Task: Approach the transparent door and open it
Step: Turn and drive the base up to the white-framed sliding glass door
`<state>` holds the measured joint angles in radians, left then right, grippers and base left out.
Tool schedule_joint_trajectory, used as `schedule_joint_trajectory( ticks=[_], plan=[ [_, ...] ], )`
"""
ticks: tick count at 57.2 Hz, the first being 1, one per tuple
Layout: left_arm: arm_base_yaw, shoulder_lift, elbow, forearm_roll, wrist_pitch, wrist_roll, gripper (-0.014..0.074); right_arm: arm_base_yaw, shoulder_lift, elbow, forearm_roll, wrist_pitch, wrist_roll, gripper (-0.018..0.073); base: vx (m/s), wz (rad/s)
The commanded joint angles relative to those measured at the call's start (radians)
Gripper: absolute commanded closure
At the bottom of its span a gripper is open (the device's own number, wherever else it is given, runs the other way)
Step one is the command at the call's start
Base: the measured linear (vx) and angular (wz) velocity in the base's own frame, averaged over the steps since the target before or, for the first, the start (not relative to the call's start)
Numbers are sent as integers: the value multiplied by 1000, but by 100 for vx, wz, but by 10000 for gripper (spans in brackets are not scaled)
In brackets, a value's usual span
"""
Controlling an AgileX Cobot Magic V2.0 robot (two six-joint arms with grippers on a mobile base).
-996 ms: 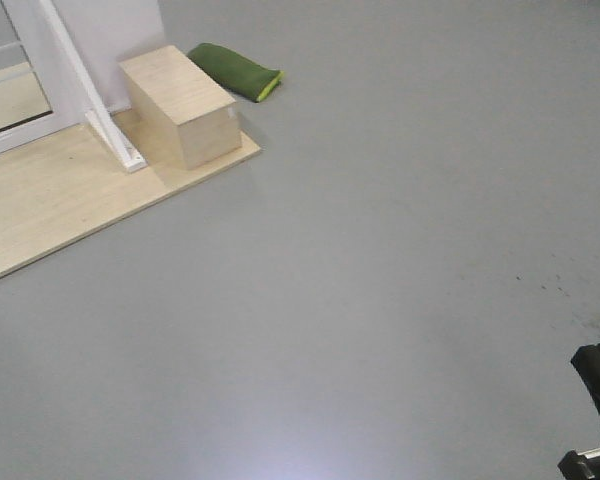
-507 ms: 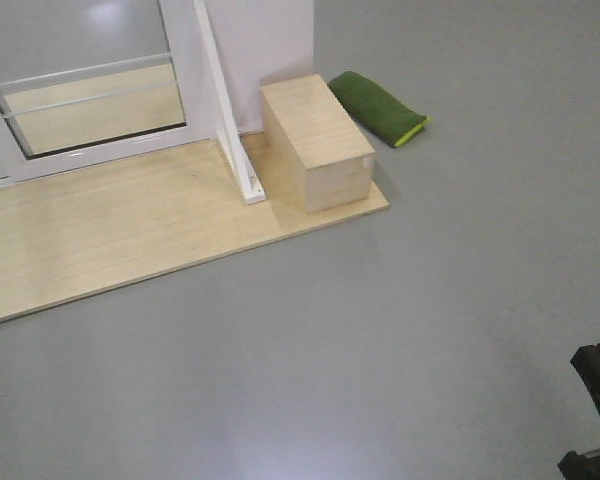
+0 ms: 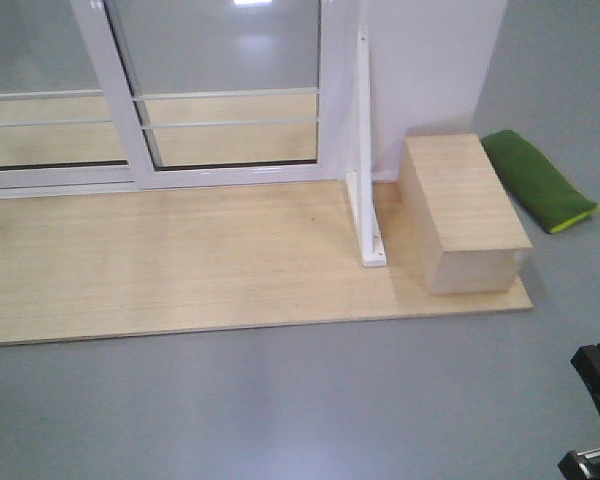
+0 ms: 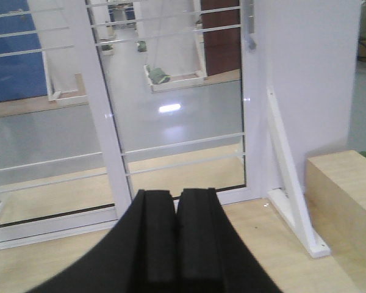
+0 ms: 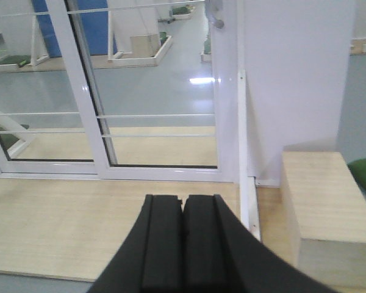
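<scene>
The left black claw (image 4: 177,204) and the right black claw (image 5: 184,207) are each pressed together, pinching nothing. Well ahead of both stands the tall clear-glass door in a white metal frame (image 4: 178,110), its curved grey handle (image 4: 251,33) on the right stile.

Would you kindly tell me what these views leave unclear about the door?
Handle: wrist views, upper part cut off by the top edge.
Transparent door: front view, everything above its lower bars cut off, handle included.
Bottom rail: left wrist view, partly hidden by the left gripper.
</scene>
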<state>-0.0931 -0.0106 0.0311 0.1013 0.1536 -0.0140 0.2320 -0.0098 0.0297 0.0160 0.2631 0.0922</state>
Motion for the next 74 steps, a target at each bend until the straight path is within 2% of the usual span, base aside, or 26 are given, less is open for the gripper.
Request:
schedule_joint_trajectory(
  ticks=[1, 22, 74],
  plan=[
    [2, -15, 10, -3, -88, -2, 602, -2, -16, 3, -6, -83, 1, 565, 52, 55],
    [2, -15, 10, -3, -88, -2, 602, -2, -16, 3, -6, -83, 1, 565, 51, 37],
    [2, -15, 10, -3, -88, -2, 602, -2, -16, 3, -6, -83, 1, 565, 43, -3]
  ],
)
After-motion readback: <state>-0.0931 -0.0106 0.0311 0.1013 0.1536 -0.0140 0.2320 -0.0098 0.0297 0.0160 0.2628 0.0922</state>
